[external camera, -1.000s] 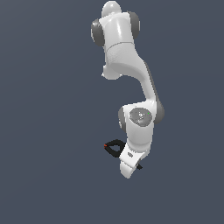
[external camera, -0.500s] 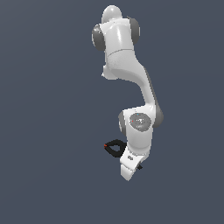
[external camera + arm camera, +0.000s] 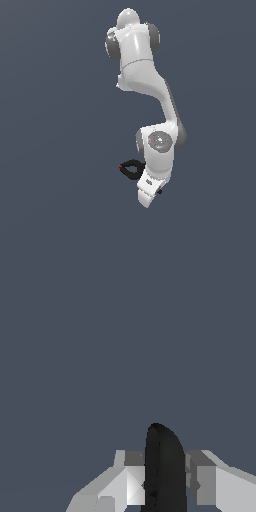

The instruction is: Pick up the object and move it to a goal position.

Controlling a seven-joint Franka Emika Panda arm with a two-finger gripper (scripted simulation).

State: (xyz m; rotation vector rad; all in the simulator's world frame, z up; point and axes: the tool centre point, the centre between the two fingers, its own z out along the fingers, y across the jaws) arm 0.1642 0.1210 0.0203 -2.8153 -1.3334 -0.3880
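Note:
The object, a small black spring clamp (image 3: 131, 169) with a tiny red-orange tip (image 3: 121, 166), sticks out on the exterior view's left of the white hand (image 3: 150, 186). The hand hides the fingers in that view. In the wrist view my gripper (image 3: 164, 472) is open around the clamp: a black rounded part of it (image 3: 163, 456) stands between the two grey-white fingers (image 3: 131, 476). The rest of the clamp is hidden there.
Only a plain dark blue-grey background shows in both views. The white arm (image 3: 145, 85) reaches down from the top of the exterior view to the wrist joint (image 3: 159, 142).
The upper arm has turned and sunk slightly. The hand has shifted a little lower in the exterior view. The clamp is not gripped yet.

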